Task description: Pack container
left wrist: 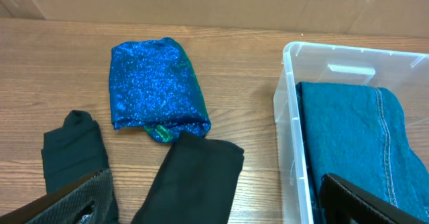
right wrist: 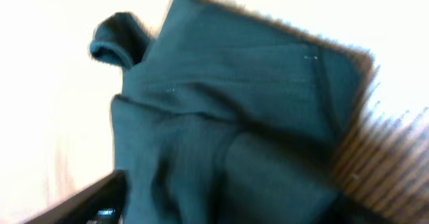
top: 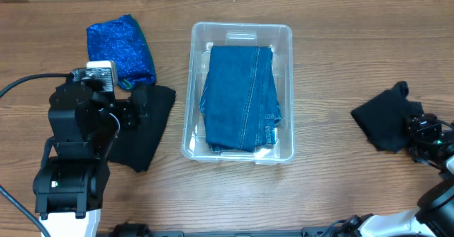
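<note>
The clear container [top: 190,88] stands mid-table with folded blue jeans [top: 241,98] lying inside; it also shows in the left wrist view [left wrist: 288,117] with the jeans [left wrist: 348,143]. A sparkly blue folded garment [top: 120,50] lies at the far left, also in the left wrist view [left wrist: 154,83]. My left gripper [top: 138,109] is open over a black garment [top: 145,134]; the cloth lies between the spread fingers [left wrist: 214,187]. My right gripper [top: 417,128] is open at the right edge of another dark garment [top: 383,120], which fills the right wrist view [right wrist: 228,96] between the fingers [right wrist: 228,200].
A second piece of black cloth [left wrist: 70,150] lies left of the black garment. Bare wooden table [top: 326,67] lies between the container and the right garment. A black cable [top: 21,84] runs along the left edge.
</note>
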`<state>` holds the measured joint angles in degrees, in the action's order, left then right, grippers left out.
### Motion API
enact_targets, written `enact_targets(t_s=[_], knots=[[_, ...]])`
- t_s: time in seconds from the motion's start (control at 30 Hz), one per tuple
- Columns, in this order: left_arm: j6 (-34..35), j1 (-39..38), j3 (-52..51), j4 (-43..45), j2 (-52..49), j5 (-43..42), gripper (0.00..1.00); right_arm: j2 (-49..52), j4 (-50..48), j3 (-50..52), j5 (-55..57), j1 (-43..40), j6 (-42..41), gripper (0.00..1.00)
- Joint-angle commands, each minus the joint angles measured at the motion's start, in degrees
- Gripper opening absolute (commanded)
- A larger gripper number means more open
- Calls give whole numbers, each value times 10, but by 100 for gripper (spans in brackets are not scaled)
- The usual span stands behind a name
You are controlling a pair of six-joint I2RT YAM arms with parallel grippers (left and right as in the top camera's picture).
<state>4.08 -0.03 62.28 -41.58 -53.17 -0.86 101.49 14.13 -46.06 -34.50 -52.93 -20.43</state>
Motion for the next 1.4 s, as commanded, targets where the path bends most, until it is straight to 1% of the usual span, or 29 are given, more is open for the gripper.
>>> enact_targets(t_s=[0.0, 0.07, 0.1, 0.23, 0.4, 0.47, 0.67, 0.8, 0.97, 1.07, 1.13, 1.2, 1.23, 1.37], knots=[[-9, -4, 14, 3, -1, -2, 100, 94, 43, 64, 53, 11, -10, 63], [-9, -4, 14, 3, -1, -2, 100, 94, 43, 64, 53, 11, -10, 59], [-9, -4, 14, 3, -1, -2, 100, 94, 43, 64, 53, 11, -10, 55], [-9, -4, 14, 3, -1, -2, 100, 94, 43, 64, 53, 11, -10, 46], [-9, -4, 14, 3, -1, -2, 100, 94, 41, 63, 52, 11, -10, 41], [-9, -4, 14, 3, -1, -2, 100, 94, 37, 62, 34, 11, -6, 37], [-9, -4, 14, 3, -1, -2, 100, 88, 27, 45, -73, 14, -4, 33], [-9, -4, 14, 3, -1, -2, 100, 54, 40, 20, -110, 31, -4, 32], [-9, -4, 14, 3, -1, -2, 100, -14, 92, -40, -120, 79, 0, 30], [-9, -4, 14, 3, -1, -2, 100, -73, 125, -97, -151, 126, 7, 26], [-10, -4, 14, 3, -1, -2, 100, -109, 149, -141, -153, 160, 7, 26], [-14, -4, 14, 3, -1, -2, 100, -145, 172, -195, -151, 203, 15, 26], [-14, -4, 14, 3, -1, -2, 100, -168, 180, -236, -151, 237, 16, 26], [-14, -4, 14, 3, -1, -2, 100, -205, 192, -333, -144, 325, 15, 26]])
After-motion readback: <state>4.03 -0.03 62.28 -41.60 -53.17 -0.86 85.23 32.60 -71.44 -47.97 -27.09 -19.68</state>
